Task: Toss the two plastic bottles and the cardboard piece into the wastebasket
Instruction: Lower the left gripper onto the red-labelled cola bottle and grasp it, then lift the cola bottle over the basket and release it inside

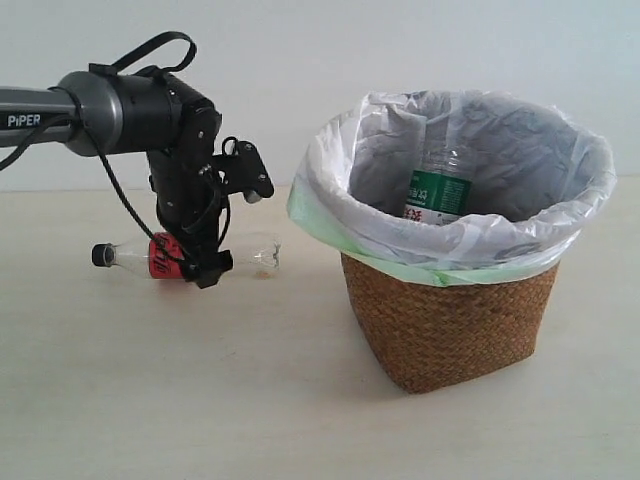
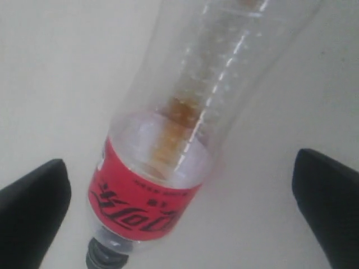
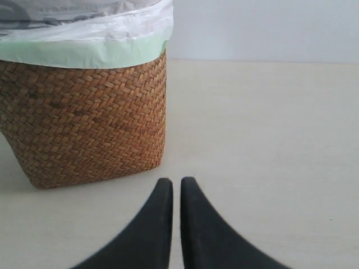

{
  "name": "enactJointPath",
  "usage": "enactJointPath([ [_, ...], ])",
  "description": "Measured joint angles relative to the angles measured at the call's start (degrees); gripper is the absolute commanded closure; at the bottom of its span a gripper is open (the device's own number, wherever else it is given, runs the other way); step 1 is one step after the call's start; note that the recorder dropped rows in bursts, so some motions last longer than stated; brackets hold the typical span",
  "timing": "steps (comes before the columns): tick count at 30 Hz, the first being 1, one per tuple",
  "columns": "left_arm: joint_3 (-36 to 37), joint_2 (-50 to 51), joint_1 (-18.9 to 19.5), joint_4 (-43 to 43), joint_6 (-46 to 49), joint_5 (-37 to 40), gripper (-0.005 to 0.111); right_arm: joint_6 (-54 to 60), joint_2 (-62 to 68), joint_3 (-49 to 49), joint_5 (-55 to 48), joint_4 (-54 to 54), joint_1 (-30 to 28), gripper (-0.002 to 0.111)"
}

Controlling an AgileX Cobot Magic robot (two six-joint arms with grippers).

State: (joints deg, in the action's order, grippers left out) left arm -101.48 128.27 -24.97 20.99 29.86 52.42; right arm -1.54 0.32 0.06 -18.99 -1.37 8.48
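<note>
The left gripper (image 2: 178, 162) hangs over a slim clear plastic bottle with a black cap and a red label (image 1: 250, 254). The bottle lies on its side on the pale worktop (image 1: 200, 400). The jaws are spread wide, one on each side of it, not touching. The label's black curly writing is the Coca-Cola logo. White letters on the grey arm (image 1: 40, 110) say PIPER. A stout clear bottle with a green and white label (image 1: 437, 190) stands inside the brown woven wastebasket (image 1: 450, 320). The right gripper (image 3: 176, 182) is near the wastebasket, with its jaws almost together and holding nothing.
</note>
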Motion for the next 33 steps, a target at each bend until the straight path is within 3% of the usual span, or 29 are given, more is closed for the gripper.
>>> enactJointPath([
  [6,0.0,0.6,2.2,-6.4,10.2,-7.2,0.002,0.0,0.0,0.0,0.0,0.0,0.0,0.106],
  [11,0.0,0.7,2.4,-15.0,19.9,-8.3,0.002,0.0,0.0,0.0,0.0,0.0,0.0,0.106],
  [19,0.0,3.9,2.4,-15.5,22.2,-8.6,0.004,0.0,0.0,0.0,0.0,0.0,0.0,0.106],
  [23,0.0,4.7,2.4,-15.0,21.8,-8.7,0.033,0.0,0.0,0.0,0.0,0.0,0.0,0.106],
  [25,0.0,4.7,2.4,-14.4,21.6,-8.8,0.059,0.0,0.0,0.0,0.0,0.0,0.0,0.106],
  [26,0.0,4.7,2.4,-13.4,21.2,-8.9,0.092,0.0,0.0,0.0,0.0,0.0,0.0,0.106],
  [27,0.0,4.7,2.4,-11.0,19.7,-8.9,0.102,0.0,0.0,0.0,0.0,0.0,0.0,0.106],
  [33,0.0,4.7,2.4,-1.8,9.8,-4.7,0.103,0.0,0.0,0.0,0.0,0.0,0.0,0.106],
])
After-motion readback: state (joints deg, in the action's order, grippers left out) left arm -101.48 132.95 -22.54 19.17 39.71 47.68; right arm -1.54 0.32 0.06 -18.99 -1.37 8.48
